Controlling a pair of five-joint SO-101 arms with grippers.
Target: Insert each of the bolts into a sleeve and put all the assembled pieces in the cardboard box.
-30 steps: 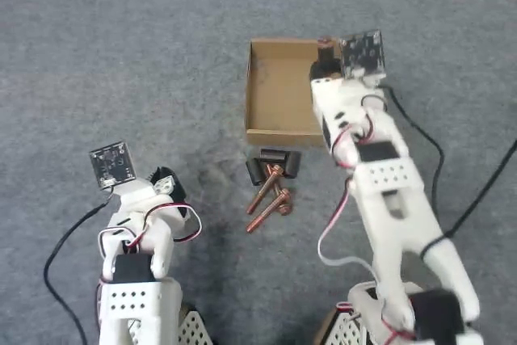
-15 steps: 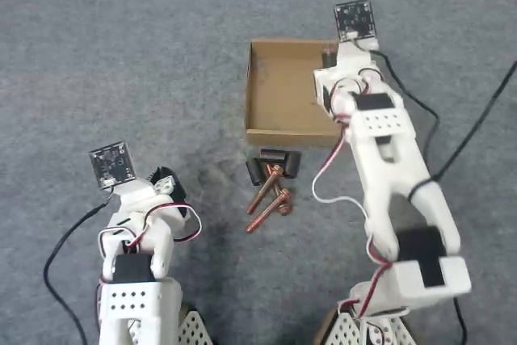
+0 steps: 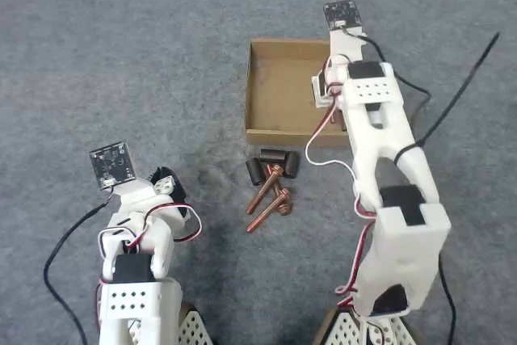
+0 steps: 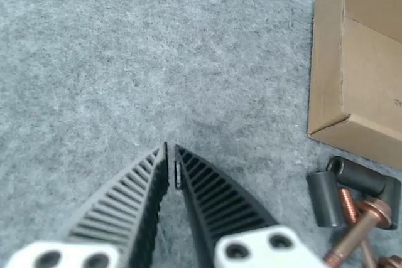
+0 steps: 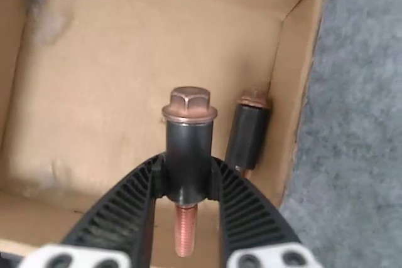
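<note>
1. Two white arms stand at the near edge of the grey carpeted tabletop (image 3: 121,62). The left gripper (image 4: 171,150) hangs low over bare carpet on the left side. Its fingers are drawn almost together with nothing between them.
2. Several copper-coloured bolts (image 3: 271,195) lie farther out, crossed in a loose pile between the two arms. Black cylindrical sleeves (image 3: 275,157) touch the pile on its far side.
3. Next comes the open brown cardboard box (image 3: 249,86), whose near wall stands just beyond the sleeves.
4. The right gripper (image 5: 187,162) is stretched out over the right part of the box. Its fingers are clamped on an assembled piece (image 5: 188,149), a black sleeve with a copper hex-head bolt through it, held inside the box.
5. A second assembled piece (image 5: 248,133) lies just beside it, against a box wall.
</note>
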